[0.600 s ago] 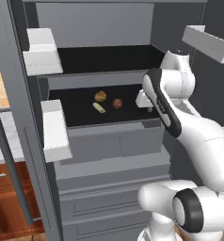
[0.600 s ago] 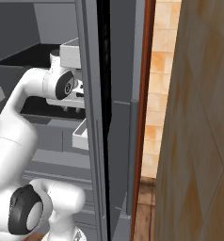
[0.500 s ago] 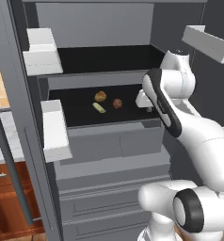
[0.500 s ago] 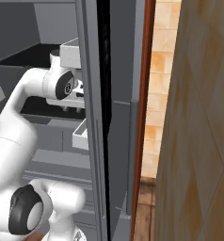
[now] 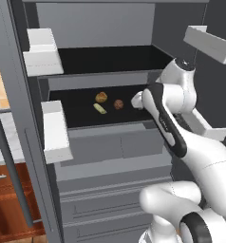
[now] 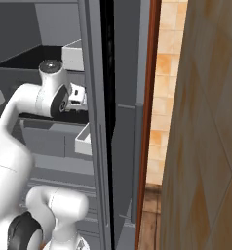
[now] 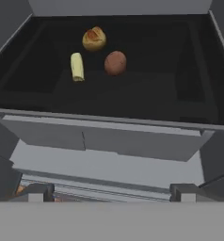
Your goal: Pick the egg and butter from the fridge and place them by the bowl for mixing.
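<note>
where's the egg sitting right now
The egg lies on the black fridge shelf, in the hand view just right of the butter and below-right of the golden-orange lumpy ball, apart from both.

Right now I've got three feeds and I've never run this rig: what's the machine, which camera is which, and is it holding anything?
It is a white arm on a driving base, reaching into the open fridge. Two feeds come from cameras on the base, behind the arm to its left and right. The third looks along the gripper, whose dark finger tips stand wide apart, open and holding nothing. On the black shelf ahead lie the reddish-brown egg, the pale butter stick beside it, and a golden-orange lumpy ball behind them. All three are apart.
</note>
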